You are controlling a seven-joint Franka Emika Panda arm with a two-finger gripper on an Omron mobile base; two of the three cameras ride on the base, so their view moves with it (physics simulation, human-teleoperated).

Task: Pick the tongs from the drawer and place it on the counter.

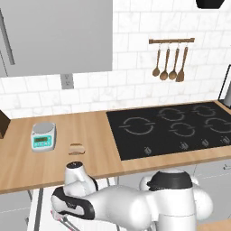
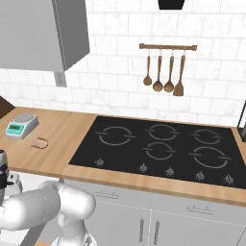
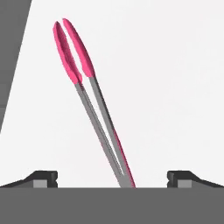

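The tongs (image 3: 100, 135) lie on the white floor of the drawer (image 3: 170, 87), in the hand view. Their magenta-pink blades point away to the upper left, and the thin grey arms run down toward the bottom centre. My gripper (image 3: 112, 177) is open just above the drawer floor. Its fingertips (image 3: 43, 177) stand wide apart, one on each side of the grey end, touching nothing. In the left base view the arm bends down below the front edge of the counter (image 1: 90, 131) into the pulled-out drawer (image 1: 44, 205).
A small digital scale (image 1: 43, 136) and a small brown object (image 1: 76, 149) sit on the counter above the drawer. The black cooktop (image 1: 176, 126) lies to the right. Wooden spoons (image 1: 170, 63) hang on the wall. A grey upper cabinet (image 1: 58, 36) hangs overhead.
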